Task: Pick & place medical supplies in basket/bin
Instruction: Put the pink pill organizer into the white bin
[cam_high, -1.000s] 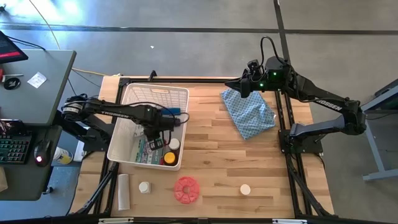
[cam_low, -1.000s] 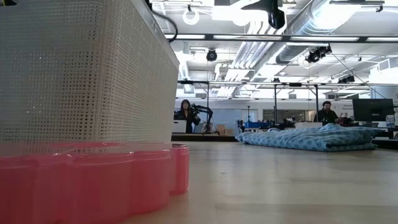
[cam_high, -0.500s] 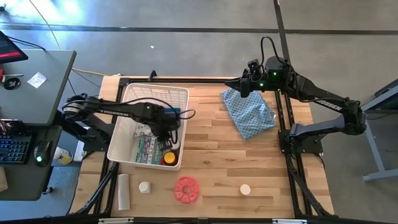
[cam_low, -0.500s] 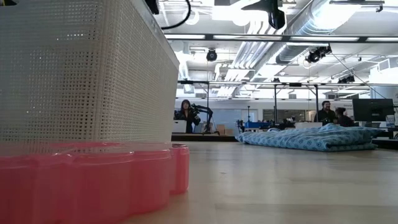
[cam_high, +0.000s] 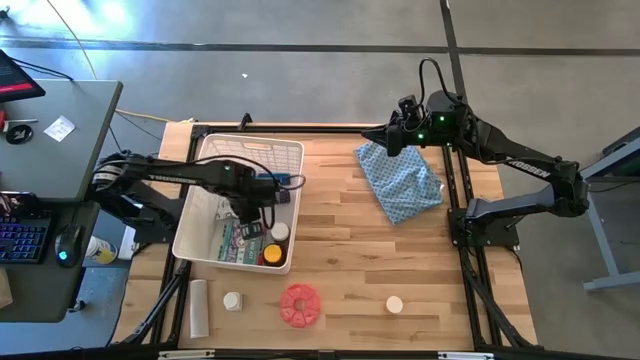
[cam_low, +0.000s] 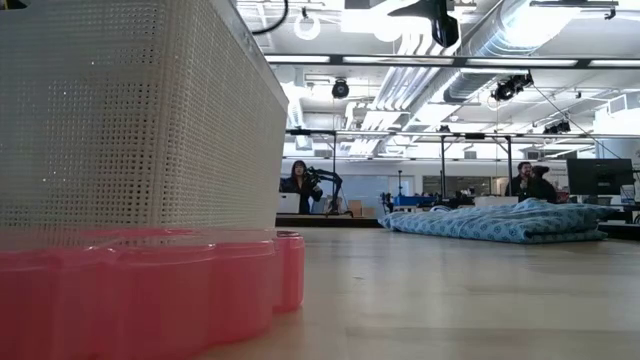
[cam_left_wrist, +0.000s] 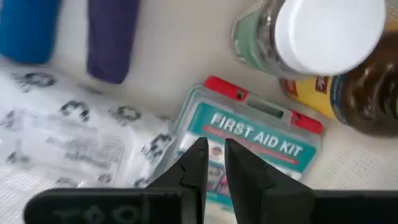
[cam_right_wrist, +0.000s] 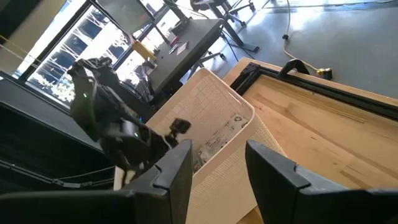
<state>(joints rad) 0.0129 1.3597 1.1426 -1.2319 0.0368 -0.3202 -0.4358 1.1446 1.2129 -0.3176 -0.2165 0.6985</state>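
Note:
The white slotted bin (cam_high: 252, 150) stands at the table's left. On its floor lie a first-aid-kit packet (cam_left_wrist: 261, 137), a white-capped jar (cam_left_wrist: 323, 31), an amber bottle (cam_left_wrist: 360, 93), a purple cylinder (cam_left_wrist: 112, 37), a blue cylinder (cam_left_wrist: 28, 28) and a white printed packet (cam_left_wrist: 68, 137). My left gripper (cam_left_wrist: 214, 155) hangs over the bin (cam_high: 250, 205), pointing down, partly open, with nothing between its fingers and clear of the items. My right gripper (cam_right_wrist: 217, 155) is held high at the far right (cam_high: 385, 140), open and empty.
On the table near the front lie a red disc (cam_high: 300, 305), two white-capped jars (cam_high: 232, 300) (cam_high: 395, 304) and a white tube (cam_high: 198, 307). A blue patterned cloth (cam_high: 400, 182) lies at the far right. Bare wood lies between bin and cloth.
My left gripper has risen above the items on the bin's floor, still pointing down, with its finger gap unchanged. The items in the bin lie where they were.

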